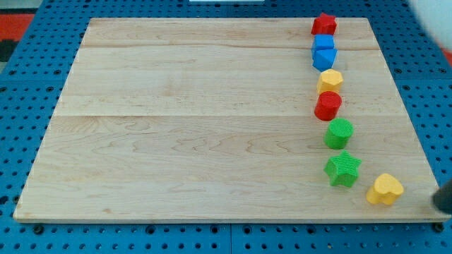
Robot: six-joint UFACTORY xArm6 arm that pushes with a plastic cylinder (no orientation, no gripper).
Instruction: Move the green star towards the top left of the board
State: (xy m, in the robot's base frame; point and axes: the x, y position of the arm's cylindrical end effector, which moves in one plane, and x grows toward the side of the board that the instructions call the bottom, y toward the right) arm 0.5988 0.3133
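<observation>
The green star (pixel 343 168) lies near the bottom right of the wooden board (pixel 191 134). It is the lowest block but one in a column running down the board's right side. A dark blurred shape at the view's right edge is my rod; my tip (pixel 437 204) is right of the yellow heart (pixel 385 189) and well right of the green star, touching neither. Only the rod's lower part shows.
Above the star stand a green cylinder (pixel 339 133), a red cylinder (pixel 328 106), a yellow hexagon (pixel 330 80), two blue blocks (pixel 324 42) (pixel 325 58) and a red block (pixel 324 25). A blue pegboard (pixel 21 106) surrounds the board.
</observation>
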